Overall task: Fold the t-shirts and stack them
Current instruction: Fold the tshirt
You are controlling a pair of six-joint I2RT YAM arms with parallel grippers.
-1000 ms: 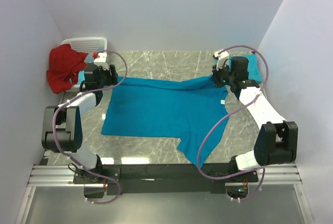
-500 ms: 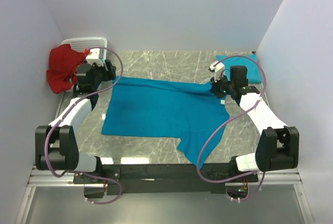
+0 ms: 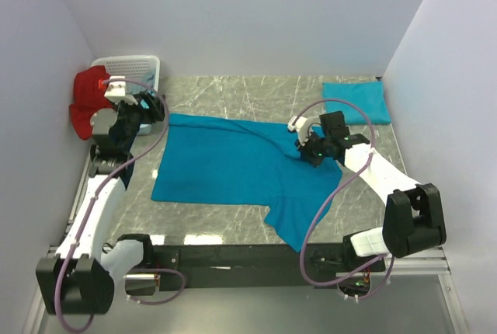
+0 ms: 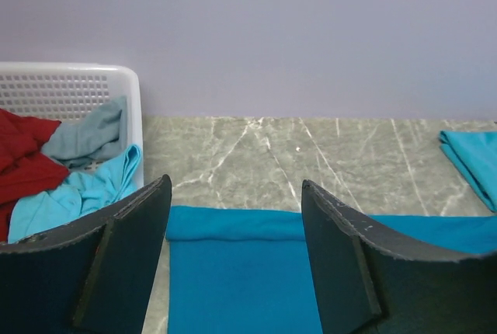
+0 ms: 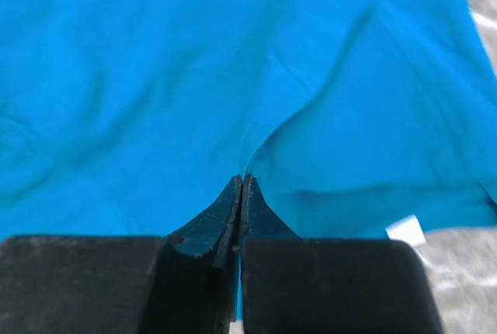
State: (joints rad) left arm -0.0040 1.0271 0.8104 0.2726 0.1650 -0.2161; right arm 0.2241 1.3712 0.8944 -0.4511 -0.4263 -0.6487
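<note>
A teal-blue t-shirt [image 3: 225, 165] lies spread across the marble table, one sleeve hanging toward the near edge. My right gripper [image 3: 304, 151] is shut on a raised fold of the t-shirt [image 5: 155, 78] near its right side. The fold runs into the closed tips of the right gripper [image 5: 242, 179]. My left gripper [image 3: 149, 110] is open and empty, held above the shirt's far left corner. In the left wrist view, the left gripper [image 4: 235, 186] frames the shirt's rolled far edge [image 4: 233, 225]. A second t-shirt, folded [image 3: 356, 102], lies at the back right.
A white basket [image 3: 138, 64] at the back left holds a red cloth [image 3: 85, 105] and, in the left wrist view, grey and light blue cloth [image 4: 85, 182]. Walls close in the left, back and right sides. A white tag [image 5: 405, 229] shows on the shirt.
My right gripper has moved from the back right toward the table's middle, dragging the held fold with it. My left arm has pulled back and risen off the shirt's far left corner.
</note>
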